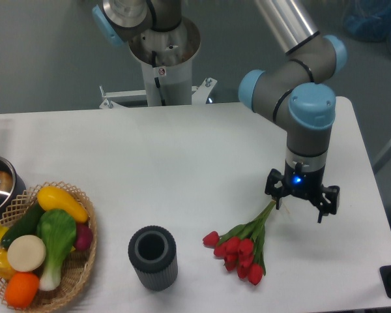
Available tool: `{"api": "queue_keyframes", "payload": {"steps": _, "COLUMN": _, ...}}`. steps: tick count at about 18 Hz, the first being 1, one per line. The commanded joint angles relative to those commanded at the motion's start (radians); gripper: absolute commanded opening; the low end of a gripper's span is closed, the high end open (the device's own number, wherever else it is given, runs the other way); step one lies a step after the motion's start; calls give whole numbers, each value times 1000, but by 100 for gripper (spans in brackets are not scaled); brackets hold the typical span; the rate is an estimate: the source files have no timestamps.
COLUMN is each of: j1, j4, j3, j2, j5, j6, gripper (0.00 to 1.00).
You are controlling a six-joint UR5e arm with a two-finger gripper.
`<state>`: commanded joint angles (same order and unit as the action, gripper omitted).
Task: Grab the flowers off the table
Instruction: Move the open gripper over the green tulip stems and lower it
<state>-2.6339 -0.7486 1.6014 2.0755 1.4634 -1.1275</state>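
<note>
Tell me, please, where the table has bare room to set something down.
The widest bare patch of the table runs across its middle, between the wicker basket on one side and the hand on the other. The near edge is crowded: the basket, the dark cylinder and the flowers line it.

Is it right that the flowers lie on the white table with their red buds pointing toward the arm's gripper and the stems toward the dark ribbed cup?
Not quite. In the fixed camera view the flowers do lie on the white table, but reversed: the thin stem ends point up toward the gripper, and the red buds lie at the lower end, with the dark ribbed cup off to their side.
</note>
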Motion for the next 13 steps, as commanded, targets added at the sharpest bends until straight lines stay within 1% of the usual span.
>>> {"api": "queue_keyframes", "payload": {"steps": 3, "j1": 0, "j4": 5, "j3": 41, "j2": -5, "j5": 6, "j6": -17, "gripper": 100}}
{"api": "queue_keyframes", "payload": {"steps": 5, "j1": 0, "j4": 5, "j3": 57, "j2": -9, "j5": 6, "j6": -63, "gripper": 100}}
{"api": "queue_keyframes", "payload": {"steps": 7, "j1": -3, "j4": 5, "j3": 89, "j2": -12, "j5": 6, "j6": -138, "gripper": 100}}
{"api": "queue_keyframes", "payload": {"steps": 10, "j1": -3, "j4": 2, "j3": 101, "j2": -3, "j5": 8, "j6": -213, "gripper": 100}}
{"api": "queue_keyframes", "payload": {"steps": 13, "j1": -5, "j4": 2, "j3": 123, "j2": 0, "j5": 8, "j6": -221, "gripper": 100}}
